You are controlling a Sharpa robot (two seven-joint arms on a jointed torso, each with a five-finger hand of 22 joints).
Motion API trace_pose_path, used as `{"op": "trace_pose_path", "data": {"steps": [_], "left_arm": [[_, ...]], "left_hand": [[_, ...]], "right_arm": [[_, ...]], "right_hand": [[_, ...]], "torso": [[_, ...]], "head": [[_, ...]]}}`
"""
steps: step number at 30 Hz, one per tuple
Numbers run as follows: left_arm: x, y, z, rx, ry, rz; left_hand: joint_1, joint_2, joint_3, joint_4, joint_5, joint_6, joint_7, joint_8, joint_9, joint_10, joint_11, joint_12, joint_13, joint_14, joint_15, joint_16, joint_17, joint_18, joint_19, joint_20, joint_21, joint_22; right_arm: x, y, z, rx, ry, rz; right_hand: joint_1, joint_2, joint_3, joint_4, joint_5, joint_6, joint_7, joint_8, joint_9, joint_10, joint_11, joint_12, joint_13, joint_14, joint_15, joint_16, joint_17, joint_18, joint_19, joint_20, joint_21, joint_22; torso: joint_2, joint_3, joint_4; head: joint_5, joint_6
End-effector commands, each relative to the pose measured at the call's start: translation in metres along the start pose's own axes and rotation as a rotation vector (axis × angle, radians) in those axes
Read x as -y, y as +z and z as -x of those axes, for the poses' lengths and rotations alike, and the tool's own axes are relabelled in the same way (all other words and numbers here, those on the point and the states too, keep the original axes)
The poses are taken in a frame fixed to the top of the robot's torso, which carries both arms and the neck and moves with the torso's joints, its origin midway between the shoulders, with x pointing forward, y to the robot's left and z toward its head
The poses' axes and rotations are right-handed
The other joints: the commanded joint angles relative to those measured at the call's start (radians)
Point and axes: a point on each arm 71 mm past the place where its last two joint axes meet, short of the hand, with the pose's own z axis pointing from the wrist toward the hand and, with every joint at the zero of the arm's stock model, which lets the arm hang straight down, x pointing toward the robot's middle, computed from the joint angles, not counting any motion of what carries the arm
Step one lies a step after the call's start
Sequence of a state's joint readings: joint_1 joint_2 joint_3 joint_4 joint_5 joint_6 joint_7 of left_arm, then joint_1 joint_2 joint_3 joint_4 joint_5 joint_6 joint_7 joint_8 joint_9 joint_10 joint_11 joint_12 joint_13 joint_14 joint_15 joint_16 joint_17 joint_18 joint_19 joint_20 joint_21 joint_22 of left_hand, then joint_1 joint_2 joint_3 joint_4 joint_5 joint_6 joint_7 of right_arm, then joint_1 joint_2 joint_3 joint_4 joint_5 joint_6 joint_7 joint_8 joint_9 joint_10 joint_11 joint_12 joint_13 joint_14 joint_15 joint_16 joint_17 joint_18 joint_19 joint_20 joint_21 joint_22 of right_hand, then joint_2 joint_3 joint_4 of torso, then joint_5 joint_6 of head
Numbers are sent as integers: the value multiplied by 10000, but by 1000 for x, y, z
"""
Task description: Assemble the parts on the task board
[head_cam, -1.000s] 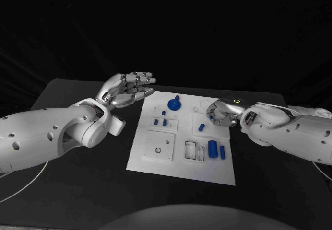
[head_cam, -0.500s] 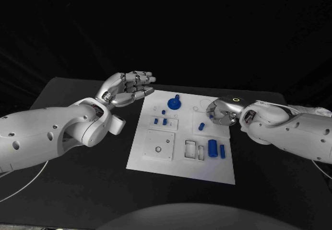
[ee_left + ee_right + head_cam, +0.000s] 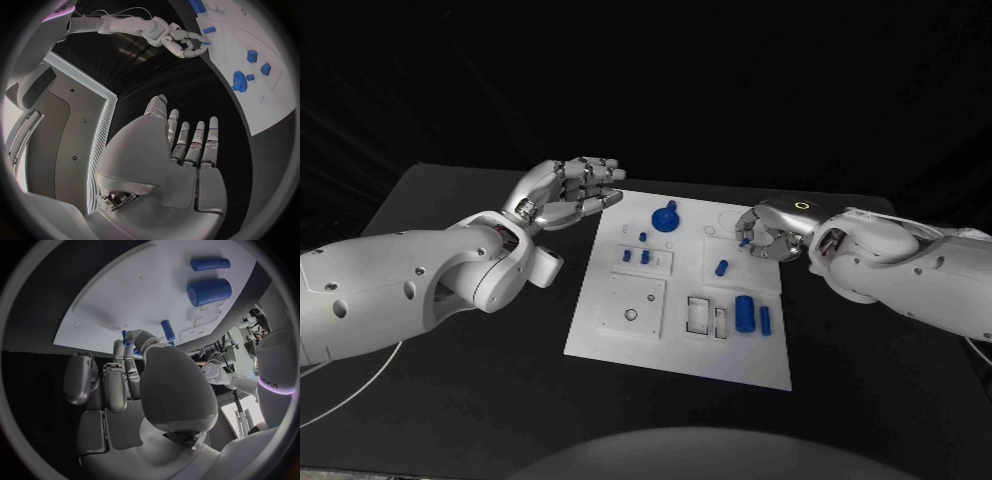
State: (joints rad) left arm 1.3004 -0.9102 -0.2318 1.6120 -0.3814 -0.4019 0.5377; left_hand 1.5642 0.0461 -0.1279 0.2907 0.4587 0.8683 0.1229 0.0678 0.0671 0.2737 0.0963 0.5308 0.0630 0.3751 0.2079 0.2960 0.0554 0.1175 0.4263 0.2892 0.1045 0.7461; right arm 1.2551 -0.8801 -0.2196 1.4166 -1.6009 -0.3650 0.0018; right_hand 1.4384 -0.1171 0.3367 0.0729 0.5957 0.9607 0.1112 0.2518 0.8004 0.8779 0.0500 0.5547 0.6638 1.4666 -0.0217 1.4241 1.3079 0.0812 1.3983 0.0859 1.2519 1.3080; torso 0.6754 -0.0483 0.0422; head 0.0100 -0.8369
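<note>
The board [image 3: 678, 340] lay in the middle of the black tabletop [image 3: 459, 390], long side running away from the robot, with bare black surface on all sides of it and the widest free room at the near end and to the left.

The left hand [image 3: 570, 190] hung in the air beside the board's far left corner, off the plate, palm sideways, fingers close together and part-curled, holding nothing. Its arm crossed the tabletop left of the board and covered none of it.

The right hand [image 3: 767, 232] sat over the board's far right edge, fingers curled in. In the right wrist view a small blue peg [image 3: 125, 336] showed at its fingertips [image 3: 129, 347], pinched just above the white surface.

Blue parts stood on the board: a gear [image 3: 665, 217] at the far end, two small blocks [image 3: 635, 256] in a recess near the left edge, a short pin [image 3: 721, 266] just beside the right hand, and a thick cylinder [image 3: 744, 310] with a thin rod [image 3: 764, 319] beside it near the right edge. The pin lay nearest the right hand's fingers; the gear stood between the two hands. Open recesses [image 3: 705, 314] lay left of the cylinder, and a raised square plate [image 3: 633, 303] took the left middle.
</note>
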Motion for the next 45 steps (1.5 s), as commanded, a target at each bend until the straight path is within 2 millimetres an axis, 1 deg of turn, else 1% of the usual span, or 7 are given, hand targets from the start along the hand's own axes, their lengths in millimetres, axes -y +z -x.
{"op": "trace_pose_path", "data": {"steps": [1, 14, 31, 34, 37, 39, 45], "left_arm": [[1, 0, -2, -51, 20, -86], [0, 1, -4, -96, -10, -15], [-3, 0, 2, 207, 125, 93], [-2, 0, 3, 348, 211, -45], [-2, 0, 4, 449, 314, -176], [-2, 1, 4, 465, 353, -232], [0, -1, 4, 485, 388, -305]], "left_hand": [[102, 10, -77, -5, 53, 68, -6, 55, -2, 84, 4, 47, 6, 88, -2, 68, 18, 144, 72, 0, 57, -12], [106, 17, -90, 5, 36, 64, 16, 51, -3, 84, 26, 52, 4, 106, 30, 79, 17, 160, 104, 1, 72, -26], [-192, 222, -228, 37, -79, 27, 84, 31, -7, 24, 105, 42, -2, -158, 46, -54, -10, 60, -134, 13, -69, -193], [-721, 360, -460, 32, -642, 13, 126, 30, -4, 37, 154, 75, 1, -545, -109, -271, -43, -46, -327, 17, -177, -289], [-1712, 433, -910, 3, -2291, -55, 209, 15, -1, 9, 241, 36, -5, -1002, -383, -535, -71, -235, -690, 14, -374, -429], [-2103, 433, -1062, 24, -2913, -123, 221, 4, -3, -93, 250, -50, -18, -1363, -460, -721, -100, -365, -1098, 9, -439, -745], [-1966, 520, -1002, 0, -2715, -126, 224, 24, 5, -167, 261, -67, -21, -1622, -603, -796, -116, -424, -1324, 5, -417, -968]], "right_arm": [[-1, -1, 8, 79, 83, -100], [-20, -7, 39, 76, 838, 41], [-122, 17, 42, -1074, 770, 2429], [-135, 22, 40, -1310, 644, 2654], [-146, 26, 36, -1535, 555, 2841], [-152, 28, 32, -1662, 499, 2971], [-167, 32, 16, -1860, 246, 3317]], "right_hand": [[-83, 31, 12, -26, -48, 64, -12, 47, 8, 73, -2, 65, -22, 199, 6, 57, 1025, -104, 44, 6, 39, 1702], [-123, 50, 28, -32, -160, 37, 28, 67, 79, 191, 6, 89, -37, 155, 43, -22, 927, -87, -8, 29, -51, 1672], [-110, 37, 104, -99, -199, -103, 79, -37, 68, 358, 38, 95, -80, 134, 73, -67, 860, -66, -55, 58, -134, 1644], [-145, 43, 109, -87, -253, -110, 82, -60, 54, 382, 45, 87, -92, 116, 82, -95, 827, -61, -72, 67, -161, 1636], [-186, 44, 104, -72, -301, -85, 75, -62, 50, 401, 43, 77, -105, 109, 85, -104, 814, -57, -85, 74, -182, 1629], [-190, 44, 104, -71, -306, -82, 74, -62, 50, 403, 42, 76, -106, 101, 86, -117, 799, -53, -93, 74, -197, 1624], [-173, 45, 119, -93, -324, -73, 66, -68, 44, 423, 33, 75, -112, 86, 83, -138, 775, -44, -116, 76, -236, 1613]], "torso": [[-2, -4, -5], [12, 7, -10], [-10, -4, 12], [-3, -10, 12], [-5, -1, -3], [-8, 2, -3], [-6, -5, -9]], "head": [[43, -4], [99, -61], [436, -358], [499, -358], [601, -358], [628, -358], [720, -358]]}}
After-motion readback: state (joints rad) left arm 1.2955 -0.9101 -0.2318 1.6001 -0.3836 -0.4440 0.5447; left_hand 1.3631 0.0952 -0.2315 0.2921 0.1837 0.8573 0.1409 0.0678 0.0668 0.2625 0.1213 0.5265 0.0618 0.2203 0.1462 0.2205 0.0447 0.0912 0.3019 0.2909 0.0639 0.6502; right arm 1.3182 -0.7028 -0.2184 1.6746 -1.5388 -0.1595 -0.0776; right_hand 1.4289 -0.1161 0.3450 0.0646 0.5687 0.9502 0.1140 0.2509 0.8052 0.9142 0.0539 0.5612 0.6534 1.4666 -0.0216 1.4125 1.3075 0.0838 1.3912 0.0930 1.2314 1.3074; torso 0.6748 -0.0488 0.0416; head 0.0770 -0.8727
